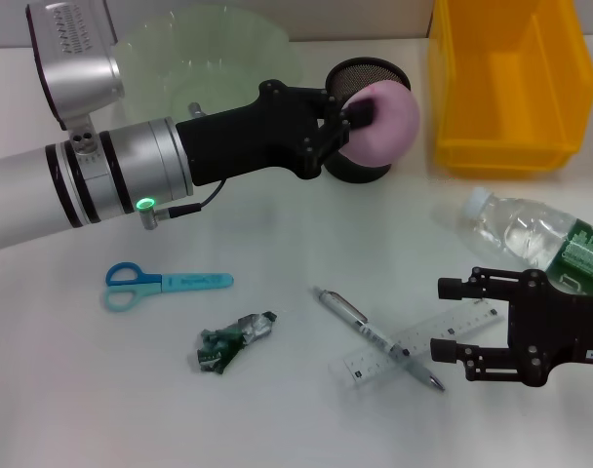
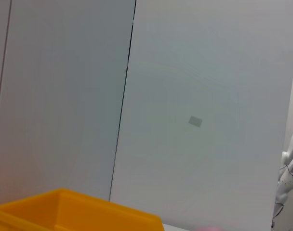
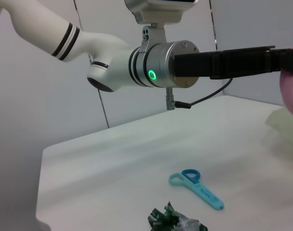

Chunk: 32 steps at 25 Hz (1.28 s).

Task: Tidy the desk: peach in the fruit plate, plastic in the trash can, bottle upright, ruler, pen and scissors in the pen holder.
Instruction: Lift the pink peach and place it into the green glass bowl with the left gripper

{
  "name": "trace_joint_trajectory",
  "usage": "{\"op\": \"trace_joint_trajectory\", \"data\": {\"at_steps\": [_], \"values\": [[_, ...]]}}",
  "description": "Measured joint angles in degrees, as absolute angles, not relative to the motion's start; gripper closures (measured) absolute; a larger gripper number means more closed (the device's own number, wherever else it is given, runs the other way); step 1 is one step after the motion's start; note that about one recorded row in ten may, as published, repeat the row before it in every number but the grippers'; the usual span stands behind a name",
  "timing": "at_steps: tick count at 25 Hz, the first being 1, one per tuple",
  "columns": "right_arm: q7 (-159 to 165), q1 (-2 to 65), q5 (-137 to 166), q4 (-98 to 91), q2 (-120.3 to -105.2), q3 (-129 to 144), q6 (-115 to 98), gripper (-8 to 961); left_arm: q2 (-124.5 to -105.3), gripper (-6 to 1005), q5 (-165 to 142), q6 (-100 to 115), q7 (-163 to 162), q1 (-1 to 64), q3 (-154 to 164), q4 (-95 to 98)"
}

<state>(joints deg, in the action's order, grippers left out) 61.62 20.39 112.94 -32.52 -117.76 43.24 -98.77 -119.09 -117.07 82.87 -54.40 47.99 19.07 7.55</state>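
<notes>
Peach (image 1: pixel 389 122), pink and round, clamped in left pincer (image 1: pixel 347 119); right pincer (image 1: pixel 451 319) apart.

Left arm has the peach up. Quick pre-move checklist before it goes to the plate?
1. left gripper shut on the peach: ok.
2. Peach lifted off the table: ok; it overlaps the pen holder.
3. fruit plate free of other objects: ok.
4. Peach above the plate: not ok, it is beside it.
5. right gripper out of the path, open, low near the ruler: ok.

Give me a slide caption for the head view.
Left tool holds the peach above the pen holder; right tool open.
</notes>
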Motion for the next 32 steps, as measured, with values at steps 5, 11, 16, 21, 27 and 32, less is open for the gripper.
{"op": "trace_joint_trajectory", "data": {"at_steps": [5,11,16,21,27,32], "values": [[61.60,20.39,112.94,-32.52,-117.77,43.24,-98.74,218,-119.09,955,-117.07,82.84,-54.39,47.99,19.07,7.56],[61.60,20.39,112.94,-32.52,-117.86,43.22,-98.70,218,-119.17,955,-113.13,80.21,-51.92,47.55,18.98,7.28],[61.60,20.39,112.94,-32.52,-117.94,43.15,-98.70,218,-119.18,956,-108.82,74.83,-49.58,47.35,18.98,6.74],[61.60,20.39,112.93,-32.52,-118.12,43.16,-98.77,218,-119.18,956,-101.70,69.18,-44.43,46.70,18.96,5.62],[61.60,20.39,112.94,-32.52,-118.13,43.24,-98.87,218,-119.17,956,-86.79,61.94,-32.35,45.40,17.42,3.01],[61.56,20.39,112.94,-32.52,-118.12,43.24,-98.85,218,-119.17,955,-82.64,58.36,-27.56,45.32,13.49,1.23]]}}
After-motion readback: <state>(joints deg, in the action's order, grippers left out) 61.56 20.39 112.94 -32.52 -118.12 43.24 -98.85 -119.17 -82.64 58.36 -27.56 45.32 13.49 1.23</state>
